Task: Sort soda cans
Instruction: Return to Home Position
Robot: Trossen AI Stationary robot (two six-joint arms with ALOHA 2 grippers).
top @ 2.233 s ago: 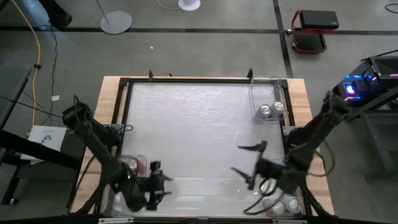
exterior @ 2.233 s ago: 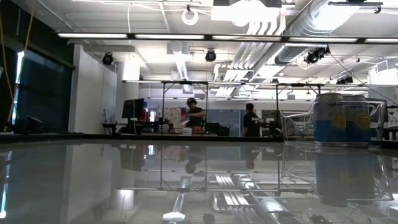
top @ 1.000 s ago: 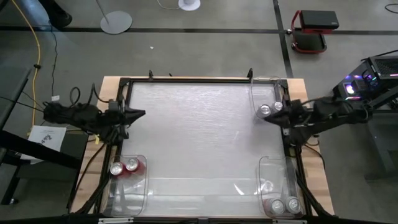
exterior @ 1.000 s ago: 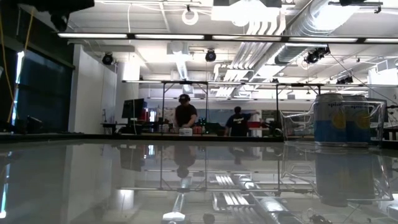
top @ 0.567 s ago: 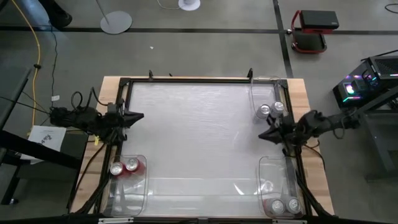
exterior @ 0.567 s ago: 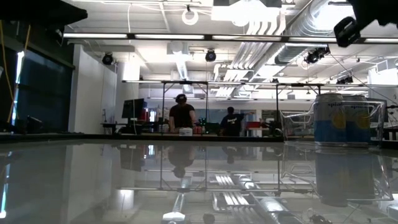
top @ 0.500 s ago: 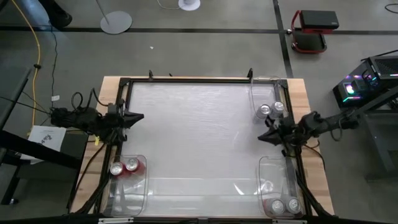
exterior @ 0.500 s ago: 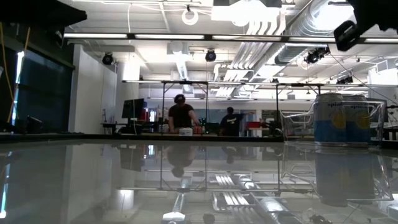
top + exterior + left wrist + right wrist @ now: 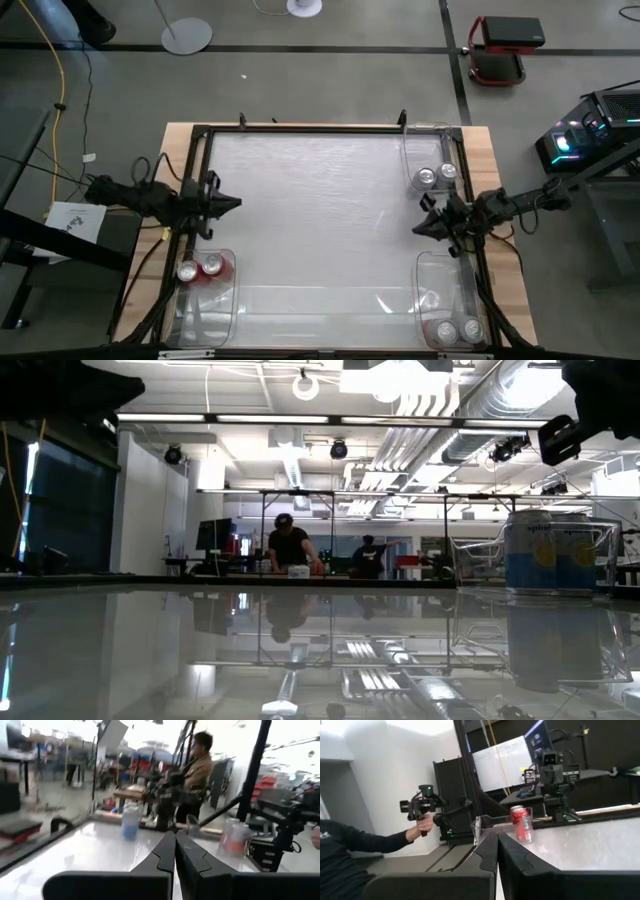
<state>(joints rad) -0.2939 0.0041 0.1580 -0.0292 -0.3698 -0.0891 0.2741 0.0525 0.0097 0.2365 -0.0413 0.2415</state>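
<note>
A glossy white table top (image 9: 310, 220), framed in black rails and pale wood, sits on a grey concrete floor. In the low view a bright workshop opens behind it, where 2 people (image 9: 290, 545) stand at a far bench.

We count 6 soda cans in the high view, all upright and all inside clear plastic bins. The 2 red soda cans (image 9: 211, 265) with silver tops stand touching each other in the lower-left clear bin (image 9: 228, 305). 2 silver soda cans (image 9: 425, 178) stand side by side in the upper-right clear bin (image 9: 420, 140). 2 more silver-topped cans (image 9: 445, 332) stand close together at the bottom end of the lower-right clear bin (image 9: 430, 270). In the low view 2 silver-blue cans (image 9: 530, 550) stand inside a clear bin on the right; we cannot tell which right-hand bin that is.

The left gripper (image 9: 233, 203) hangs over the table's left rail, pointing inward, just above the bin of red cans in the high view. Its wrist view shows its fingers (image 9: 165, 855) pressed together with nothing between them. The right gripper (image 9: 418, 229) hangs at the right rail between the 2 right-hand bins, also pointing inward. Its fingers (image 9: 487, 852) likewise meet and hold nothing.

Past the right gripper's fingers we see a red can (image 9: 522, 822) in its bin. Beyond the table a person's hand (image 9: 422, 822) holds a dark handheld device.
</note>
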